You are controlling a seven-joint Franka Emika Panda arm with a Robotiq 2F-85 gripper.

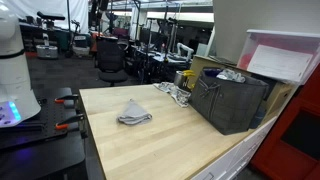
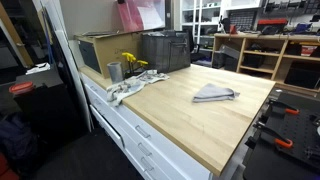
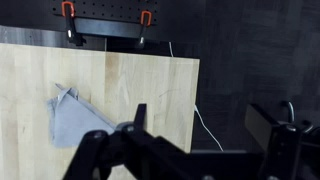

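Grey cloth (image 3: pixel 72 122) is seen at nine o'clock of the gripper (image 3: pixel 200 118); its spread jaws are shown by the wrist view alone.

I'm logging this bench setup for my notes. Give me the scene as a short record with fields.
surface: wooden workbench
arm: gripper open, holding nothing, above the bench edge in the wrist view
nearest thing: grey cloth, crumpled, lying alone mid-bench
contact: none, cloth apart from the fingers
far end: dark crate, metal cup, yellow-handled tools
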